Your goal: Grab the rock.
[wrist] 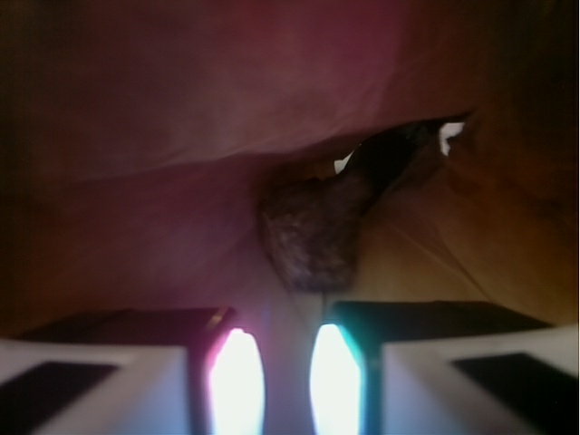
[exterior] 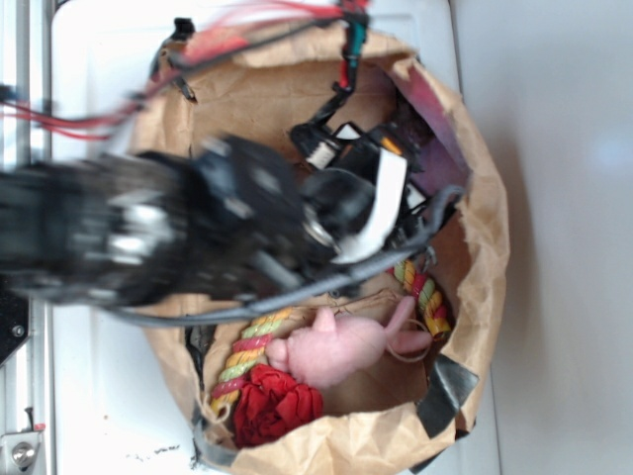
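Rock: not visible in the exterior view; the blurred black robot arm [exterior: 188,233] and its gripper [exterior: 396,188] reach from the left into a brown paper bag [exterior: 485,247] and cover the upper part of the bag's interior. The bag stands open on a white surface [exterior: 99,396]. Its lower part holds a pink plush toy [exterior: 341,346], a red ruffled fabric ball [exterior: 277,406] just below and left of the plush, and a multicoloured rope [exterior: 242,356] that runs from the bag's lower left wall and reappears at the right of the plush. Red and black cables [exterior: 89,119] trail from the arm over the bag's upper left rim. A dark patch of tape [exterior: 445,391] sits on the lower right rim. From this view I cannot tell how the jaws stand.

Wrist view: the rock [wrist: 313,240] appears here, a dark, rough, bumpy lump lying against a fold of the paper wall [wrist: 181,118], which is in reddish shadow. It sits just ahead of the gripper [wrist: 288,376], slightly right of the gap. The fingers [wrist: 118,385] are spread apart with a narrow space between them, touching nothing; two bright strips glow on their inner edges, pinkish left, greenish right. A small tear with daylight shows behind the rock at upper right.

No brand, label or legible writing appears in either view.
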Robot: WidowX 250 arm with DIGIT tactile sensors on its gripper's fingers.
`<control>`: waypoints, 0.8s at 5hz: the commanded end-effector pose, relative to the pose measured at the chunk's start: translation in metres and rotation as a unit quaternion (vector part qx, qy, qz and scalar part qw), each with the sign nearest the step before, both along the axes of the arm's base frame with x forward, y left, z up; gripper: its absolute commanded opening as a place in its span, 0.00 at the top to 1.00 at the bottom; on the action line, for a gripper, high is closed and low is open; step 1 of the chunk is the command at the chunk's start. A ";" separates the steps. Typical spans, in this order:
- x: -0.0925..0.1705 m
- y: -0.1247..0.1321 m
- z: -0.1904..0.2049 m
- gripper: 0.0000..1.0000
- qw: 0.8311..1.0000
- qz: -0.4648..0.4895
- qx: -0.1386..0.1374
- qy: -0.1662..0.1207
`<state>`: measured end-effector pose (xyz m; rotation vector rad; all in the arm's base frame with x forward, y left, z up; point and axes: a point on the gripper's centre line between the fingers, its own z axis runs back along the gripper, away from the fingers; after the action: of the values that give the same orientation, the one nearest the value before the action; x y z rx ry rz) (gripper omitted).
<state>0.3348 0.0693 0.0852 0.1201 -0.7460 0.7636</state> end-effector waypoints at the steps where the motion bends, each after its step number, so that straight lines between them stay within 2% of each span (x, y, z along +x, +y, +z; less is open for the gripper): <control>1: -0.010 0.019 0.061 1.00 0.999 -0.020 -0.032 -0.039; 2: -0.005 0.019 0.054 0.75 0.999 -0.011 -0.015 -0.034; 3: 0.002 0.018 0.038 0.00 0.999 -0.003 0.011 -0.039; 4: 0.004 0.014 0.022 0.00 0.999 -0.003 0.033 -0.043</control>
<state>0.3330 0.0751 0.0807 0.1586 -0.8053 0.7566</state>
